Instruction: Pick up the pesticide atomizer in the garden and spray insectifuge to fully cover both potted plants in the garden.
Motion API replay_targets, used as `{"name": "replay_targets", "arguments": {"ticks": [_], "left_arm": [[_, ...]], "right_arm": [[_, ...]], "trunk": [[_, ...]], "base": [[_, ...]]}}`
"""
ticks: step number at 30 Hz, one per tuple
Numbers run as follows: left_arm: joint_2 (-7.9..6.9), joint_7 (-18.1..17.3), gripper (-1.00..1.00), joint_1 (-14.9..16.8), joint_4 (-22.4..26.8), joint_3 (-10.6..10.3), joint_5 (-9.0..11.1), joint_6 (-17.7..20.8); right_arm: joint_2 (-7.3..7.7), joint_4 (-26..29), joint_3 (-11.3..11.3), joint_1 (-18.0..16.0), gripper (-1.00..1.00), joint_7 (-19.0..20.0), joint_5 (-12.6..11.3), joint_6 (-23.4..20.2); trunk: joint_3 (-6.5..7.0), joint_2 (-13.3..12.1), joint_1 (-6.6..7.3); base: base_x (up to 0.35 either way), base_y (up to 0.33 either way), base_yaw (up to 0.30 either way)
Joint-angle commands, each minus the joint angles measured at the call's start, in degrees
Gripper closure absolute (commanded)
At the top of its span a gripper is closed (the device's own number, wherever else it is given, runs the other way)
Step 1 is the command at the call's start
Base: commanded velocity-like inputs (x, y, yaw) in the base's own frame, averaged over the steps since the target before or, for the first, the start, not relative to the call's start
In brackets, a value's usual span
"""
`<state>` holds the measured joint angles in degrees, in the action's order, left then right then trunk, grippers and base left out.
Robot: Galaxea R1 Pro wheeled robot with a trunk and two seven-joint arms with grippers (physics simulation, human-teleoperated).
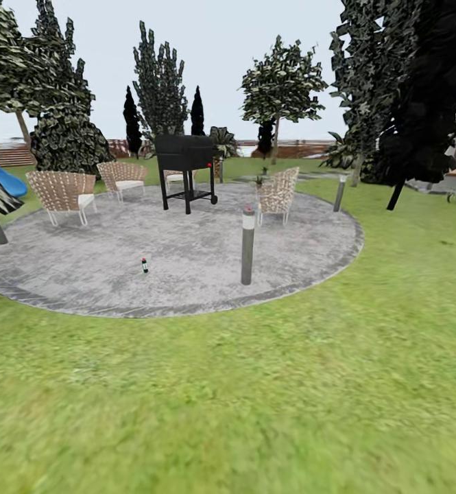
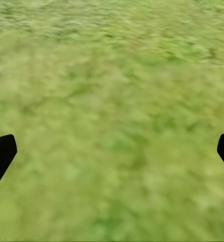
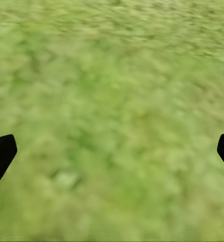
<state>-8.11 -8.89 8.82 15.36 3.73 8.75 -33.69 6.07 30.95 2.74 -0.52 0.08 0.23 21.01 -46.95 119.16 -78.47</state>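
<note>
The small slim pesticide atomizer (image 1: 145, 265) is standing upright on the round grey paved patio (image 1: 186, 274), well apart from both jaws. A grey bollard post (image 1: 247, 247) is standing near it, with a black wheeled barbecue grill (image 1: 185, 165) and woven wicker chairs (image 1: 64, 193) sitting farther back. Green lawn (image 1: 255, 398) is surrounding the patio, ringed by dark trees (image 1: 406, 89). Over blurred grass, the left gripper (image 2: 112, 156) and right gripper (image 3: 112, 156) are each holding their jaws spread wide, grasping nothing.
</note>
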Motion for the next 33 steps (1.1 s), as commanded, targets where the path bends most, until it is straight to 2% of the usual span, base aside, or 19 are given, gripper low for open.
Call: {"name": "replay_targets", "arguments": {"ticks": [1,33], "left_arm": [[0.02,-0.6,-1.0,0.1,-0.1,0.3,0.4,-0.1],[0.02,-0.6,-1.0,0.1,-0.1,0.3,0.5,-0.1]], "right_arm": [[-0.01,0.0,0.1,0.0,-1.0,0.0,0.0,0.2],[-0.01,0.0,0.1,0.0,-1.0,0.0,0.0,0.2]], "trunk": [[-0.05,0.0,-0.03],[-0.05,0.0,-0.03]], "base": [[0.339,0.0,0.276],[0.339,0.0,0.276]]}}
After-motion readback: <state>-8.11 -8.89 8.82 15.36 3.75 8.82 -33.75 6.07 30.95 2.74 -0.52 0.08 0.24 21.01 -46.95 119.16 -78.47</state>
